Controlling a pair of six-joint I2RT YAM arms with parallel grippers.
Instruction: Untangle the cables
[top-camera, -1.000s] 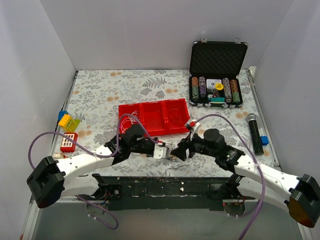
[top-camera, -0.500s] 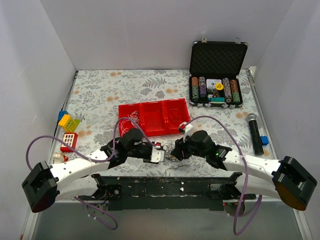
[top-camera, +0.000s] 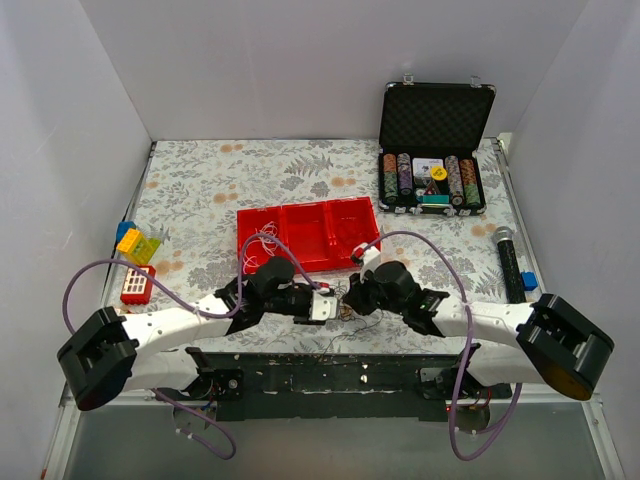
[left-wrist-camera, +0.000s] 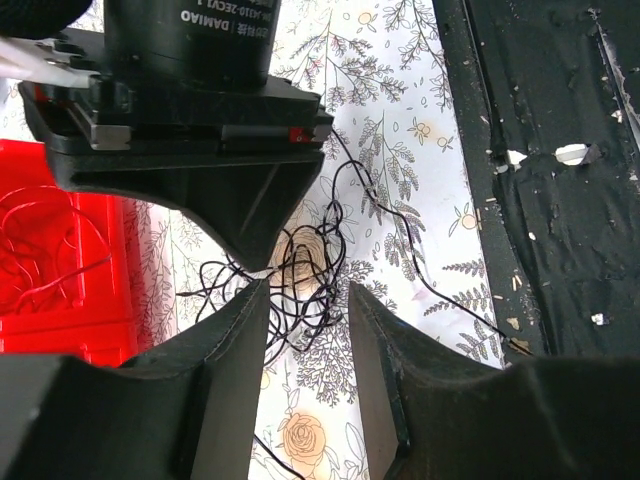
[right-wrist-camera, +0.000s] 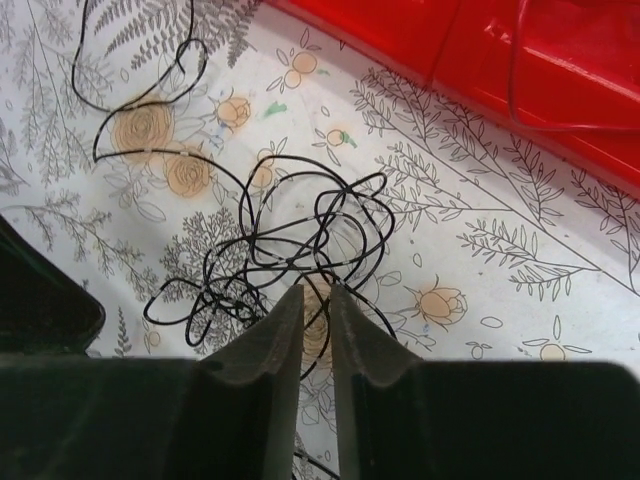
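Note:
A tangle of thin black cables (top-camera: 352, 312) lies on the floral cloth between my two grippers, showing as a knot (left-wrist-camera: 305, 262) in the left wrist view and as loops (right-wrist-camera: 300, 240) in the right wrist view. My left gripper (left-wrist-camera: 307, 290) is open, its tips on either side of the knot's near edge. My right gripper (right-wrist-camera: 316, 292) faces it, jaws almost together with a narrow gap, and one black strand runs through that gap. More thin wires (top-camera: 262, 240) lie in the left compartment of the red tray (top-camera: 330, 262).
An open black poker-chip case (top-camera: 432, 175) stands at the back right. A black microphone (top-camera: 512, 265) and a small blue piece (top-camera: 529, 281) lie at the right edge. Toy blocks (top-camera: 138, 245) and a red block (top-camera: 137, 285) sit at the left. A black strip (top-camera: 330, 365) borders the near edge.
My left gripper went from shut to open over the knot. My right gripper moved down onto the tangle, and its jaws narrowed from wide open to a slim gap.

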